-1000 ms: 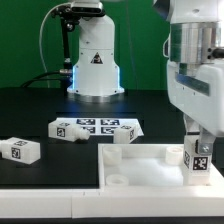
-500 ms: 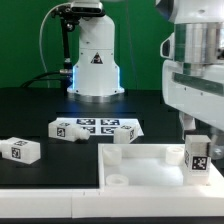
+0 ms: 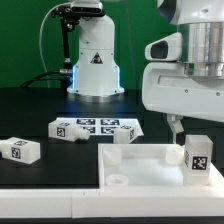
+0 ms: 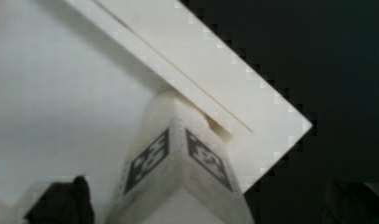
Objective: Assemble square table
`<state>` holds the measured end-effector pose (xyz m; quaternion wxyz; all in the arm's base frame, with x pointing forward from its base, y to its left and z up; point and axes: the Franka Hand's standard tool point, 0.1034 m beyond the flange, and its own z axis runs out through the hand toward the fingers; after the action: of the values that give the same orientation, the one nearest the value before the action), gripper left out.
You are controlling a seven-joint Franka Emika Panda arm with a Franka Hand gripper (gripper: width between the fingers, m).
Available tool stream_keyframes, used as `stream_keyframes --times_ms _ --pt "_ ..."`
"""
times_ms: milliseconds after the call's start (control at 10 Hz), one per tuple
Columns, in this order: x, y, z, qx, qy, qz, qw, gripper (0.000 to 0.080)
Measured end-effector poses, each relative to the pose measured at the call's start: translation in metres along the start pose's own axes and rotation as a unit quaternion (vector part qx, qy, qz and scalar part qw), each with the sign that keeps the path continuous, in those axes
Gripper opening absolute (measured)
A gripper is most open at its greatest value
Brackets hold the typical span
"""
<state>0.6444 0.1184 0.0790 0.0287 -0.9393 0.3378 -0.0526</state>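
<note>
Three loose legs lie near the marker board (image 3: pixel 95 128).

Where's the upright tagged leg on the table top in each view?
Exterior view: the leg stands in the table top's corner at the exterior view's right.
Wrist view: the leg is seen close up, tags showing, by that same corner.
Shared landmark: the table top's raised rim corner.

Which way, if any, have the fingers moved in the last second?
Yes: the fingers have opened; the one in sight shifted to the exterior view's left, away from the leg.
</note>
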Motion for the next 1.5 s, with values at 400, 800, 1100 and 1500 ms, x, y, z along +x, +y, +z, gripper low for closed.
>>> stream_keyframes --times_ms 400,800,1100,1500 --pt "0.011 0.0 -0.002 0.006 0.018 -0.181 0.983 0.0529" --pt "0.014 0.003 -0.002 0.006 0.018 -0.076 0.997 0.0288" --pt "0.016 0.009 -0.002 -0.004 0.013 0.11 0.994 0.0288" --pt "0.014 0.019 -0.001 0.006 -0.03 0.418 0.908 0.0289"
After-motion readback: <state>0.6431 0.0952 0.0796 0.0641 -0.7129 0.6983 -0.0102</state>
